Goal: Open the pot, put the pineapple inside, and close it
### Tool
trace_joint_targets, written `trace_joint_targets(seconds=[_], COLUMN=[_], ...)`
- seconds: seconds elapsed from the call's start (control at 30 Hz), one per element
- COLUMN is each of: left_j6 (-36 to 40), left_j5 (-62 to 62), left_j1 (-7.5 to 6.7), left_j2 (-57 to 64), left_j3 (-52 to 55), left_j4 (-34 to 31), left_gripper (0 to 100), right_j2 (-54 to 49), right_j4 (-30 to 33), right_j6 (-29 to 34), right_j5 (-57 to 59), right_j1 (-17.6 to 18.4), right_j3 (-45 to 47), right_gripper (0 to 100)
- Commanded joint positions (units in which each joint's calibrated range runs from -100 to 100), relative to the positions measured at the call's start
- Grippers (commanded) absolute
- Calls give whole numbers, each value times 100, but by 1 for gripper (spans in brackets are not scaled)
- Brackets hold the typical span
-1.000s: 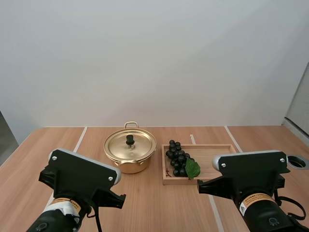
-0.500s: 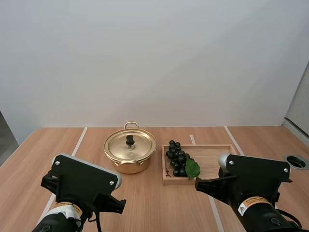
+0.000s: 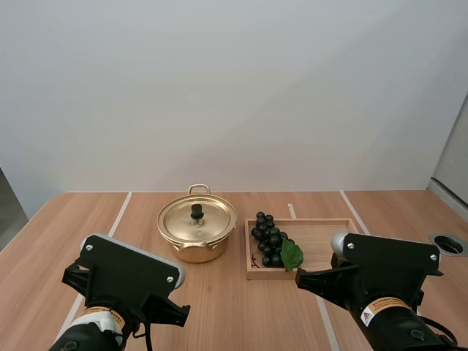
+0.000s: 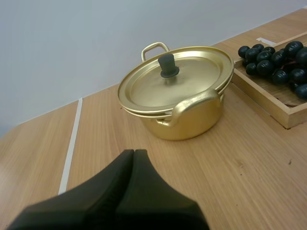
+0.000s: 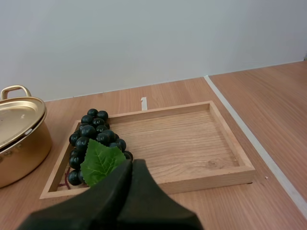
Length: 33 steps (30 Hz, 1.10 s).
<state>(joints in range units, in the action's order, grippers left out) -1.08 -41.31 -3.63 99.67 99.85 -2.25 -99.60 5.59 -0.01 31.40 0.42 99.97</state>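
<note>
Wooden desk (image 3: 219, 307): lidded pot (image 3: 197, 232), grapes (image 3: 269, 240) in tray (image 3: 329, 235) just beside it; no pineapple. Both jaws clenched empty, barely shifted since half a second ago; pot unmoved, closed.

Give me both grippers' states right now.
Left gripper: shut, holding nothing, short of the pot.
Right gripper: shut, holding nothing, near the grapes.

The high camera is looking forward and down from behind both arms onto the pot (image 3: 197, 232). The left wrist camera is facing that pot (image 4: 176, 93) at close range; the right wrist camera is facing the wooden tray (image 5: 187, 148) beside it, sharing the pot's edge.
</note>
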Motion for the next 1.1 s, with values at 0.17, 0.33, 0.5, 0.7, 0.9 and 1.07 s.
trace_joint_targets(seconds=[0.17, 0.33, 0.5, 0.7, 0.9, 1.07], left_j6=[26, 26, 258, 1173, 1289, 1289], left_j5=[28, 28, 32, 1160, 983, 998], left_j1=[-19, -19, -19, -19, -19, -19], left_j2=[33, 33, 33, 33, 33, 33], left_j3=[15, 15, 15, 15, 15, 15], left_j4=[-18, -18, -250, -264, -286, -296], left_gripper=[0, 0, 0, 0, 0, 0], right_j2=[-40, -40, -40, -40, -40, -40], right_j4=[95, 378, 701, 701, 701, 701], right_j6=[-118, -171, -152, -152, -152, -152], right_j5=[-189, -686, 26, 26, 26, 26], right_j1=[-25, -25, -25, -25, -25, -25], right_j3=[3, 3, 3, 3, 3, 3], right_gripper=[0, 0, 0, 0, 0, 0])
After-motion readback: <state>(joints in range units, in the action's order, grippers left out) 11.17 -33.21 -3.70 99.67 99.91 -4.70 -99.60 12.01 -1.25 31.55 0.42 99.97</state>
